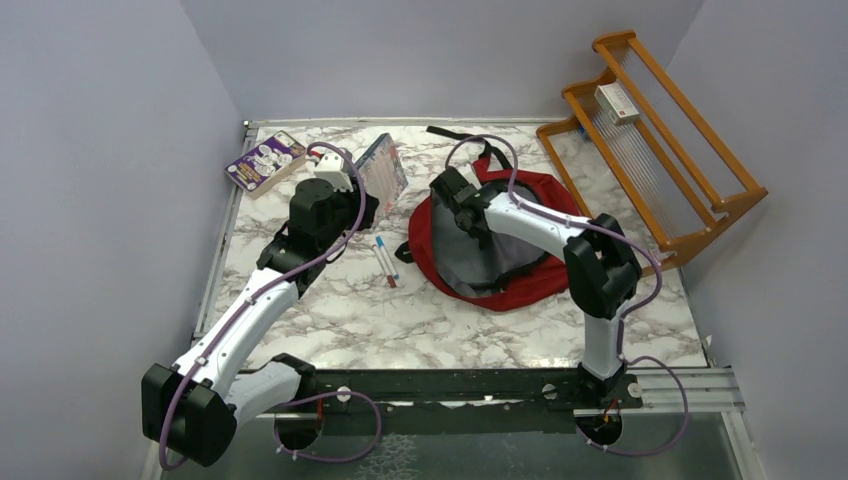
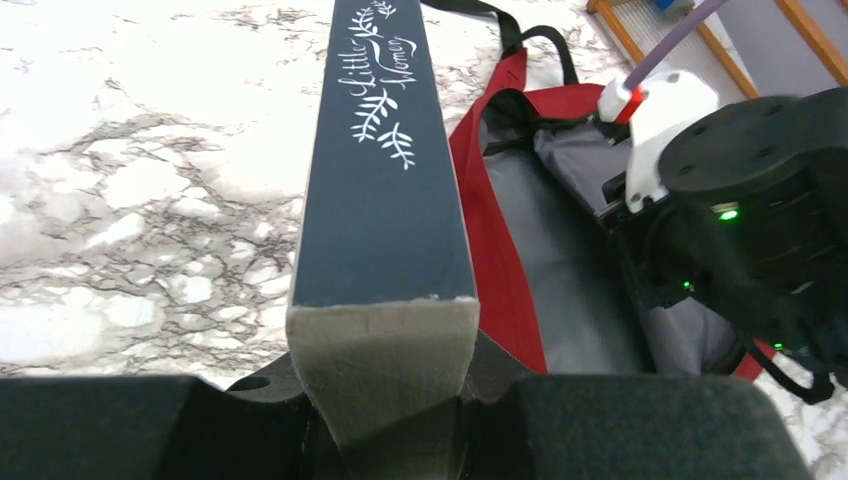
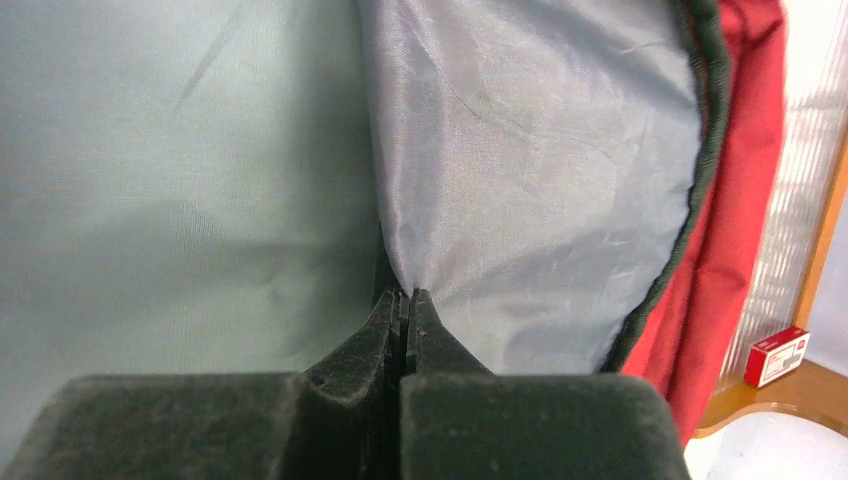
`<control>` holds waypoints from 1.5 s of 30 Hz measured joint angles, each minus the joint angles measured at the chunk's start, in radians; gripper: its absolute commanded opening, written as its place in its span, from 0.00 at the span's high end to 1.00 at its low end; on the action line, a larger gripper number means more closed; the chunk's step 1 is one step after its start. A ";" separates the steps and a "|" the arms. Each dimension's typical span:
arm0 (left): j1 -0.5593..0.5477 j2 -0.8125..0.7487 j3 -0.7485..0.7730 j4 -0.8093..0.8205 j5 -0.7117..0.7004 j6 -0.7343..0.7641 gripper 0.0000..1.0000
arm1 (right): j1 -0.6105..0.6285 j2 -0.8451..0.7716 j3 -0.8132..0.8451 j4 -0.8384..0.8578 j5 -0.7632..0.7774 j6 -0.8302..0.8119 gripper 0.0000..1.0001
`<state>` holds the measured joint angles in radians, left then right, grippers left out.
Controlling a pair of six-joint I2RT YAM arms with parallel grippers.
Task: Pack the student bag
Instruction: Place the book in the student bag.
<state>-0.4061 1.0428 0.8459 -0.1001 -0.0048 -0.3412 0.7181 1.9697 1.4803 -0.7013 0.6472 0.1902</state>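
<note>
My left gripper (image 2: 385, 410) clamped on the Little Women book (image 2: 380, 180), my right gripper (image 3: 405, 305) closed, pinching grey lining of the student bag (image 3: 540, 150).

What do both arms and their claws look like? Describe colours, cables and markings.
Both the left arm and right arm have white tubular links between bulky black joint housings, with thin purple cables looping along them. The left claw and right claw have matte black wedge-shaped fingers. A small green light glows on the right wrist housing. No lettering shows.
</note>
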 measured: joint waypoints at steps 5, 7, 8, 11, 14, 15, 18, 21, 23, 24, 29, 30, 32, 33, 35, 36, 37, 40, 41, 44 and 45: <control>-0.008 0.002 0.000 0.009 0.048 -0.058 1.00 | -0.004 -0.095 0.002 0.003 -0.033 -0.017 0.99; -0.018 0.010 0.000 0.018 0.080 -0.101 1.00 | -0.010 -0.126 0.002 0.008 -0.050 -0.024 1.00; -0.026 0.019 0.000 0.025 0.105 -0.132 1.00 | -0.014 -0.138 0.002 0.012 -0.058 -0.026 0.99; -0.043 0.051 0.000 0.046 0.181 -0.212 1.00 | -0.028 -0.163 0.002 0.026 -0.080 -0.025 0.99; -0.056 0.085 0.000 0.058 0.243 -0.280 1.00 | -0.051 -0.180 -0.010 0.054 -0.116 -0.013 1.00; -0.060 0.098 0.000 0.059 0.264 -0.302 1.00 | -0.058 -0.188 -0.022 0.067 -0.132 -0.006 1.00; -0.063 0.132 0.000 0.061 0.308 -0.353 1.00 | -0.085 -0.226 -0.073 0.114 -0.196 0.011 1.00; -0.063 0.171 0.000 0.071 0.336 -0.386 1.00 | -0.105 -0.267 -0.111 0.154 -0.243 0.022 1.00; -0.063 0.192 0.000 0.078 0.349 -0.402 1.00 | -0.110 -0.292 -0.127 0.180 -0.259 0.023 1.00; -0.063 0.221 0.000 0.084 0.356 -0.408 1.00 | -0.111 -0.303 -0.134 0.192 -0.266 0.023 1.00; -0.063 0.320 0.000 0.120 0.392 -0.422 1.00 | -0.110 -0.355 -0.176 0.255 -0.297 0.019 1.00; -0.063 0.334 0.000 0.129 0.403 -0.425 1.00 | -0.110 -0.362 -0.183 0.265 -0.303 0.018 0.99; -0.063 0.358 0.000 0.155 0.425 -0.433 1.00 | -0.110 -0.379 -0.200 0.286 -0.320 0.016 1.00; -0.063 0.367 0.000 0.174 0.437 -0.439 1.00 | -0.110 -0.386 -0.205 0.293 -0.324 0.015 1.00; -0.063 0.385 0.001 0.220 0.469 -0.450 1.00 | -0.110 -0.394 -0.214 0.303 -0.332 0.013 1.00; -0.063 0.393 0.006 0.238 0.481 -0.453 1.00 | -0.110 -0.395 -0.215 0.308 -0.336 0.013 1.00; -0.063 0.399 0.011 0.246 0.492 -0.455 1.00 | -0.110 -0.395 -0.218 0.314 -0.341 0.013 0.99; -0.063 0.431 0.045 0.275 0.522 -0.459 1.00 | -0.110 -0.399 -0.237 0.331 -0.353 0.012 1.00; -0.064 0.443 0.058 0.285 0.531 -0.460 1.00 | -0.110 -0.403 -0.244 0.337 -0.354 0.012 0.99; -0.067 0.467 0.070 0.312 0.547 -0.467 1.00 | -0.111 -0.414 -0.251 0.345 -0.355 0.012 0.99; -0.068 0.473 0.070 0.320 0.553 -0.470 1.00 | -0.111 -0.418 -0.253 0.347 -0.355 0.012 1.00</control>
<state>-0.4736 1.5158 0.9161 0.2203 0.5480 -0.8116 0.6075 1.5513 1.2274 -0.3546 0.2920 0.2020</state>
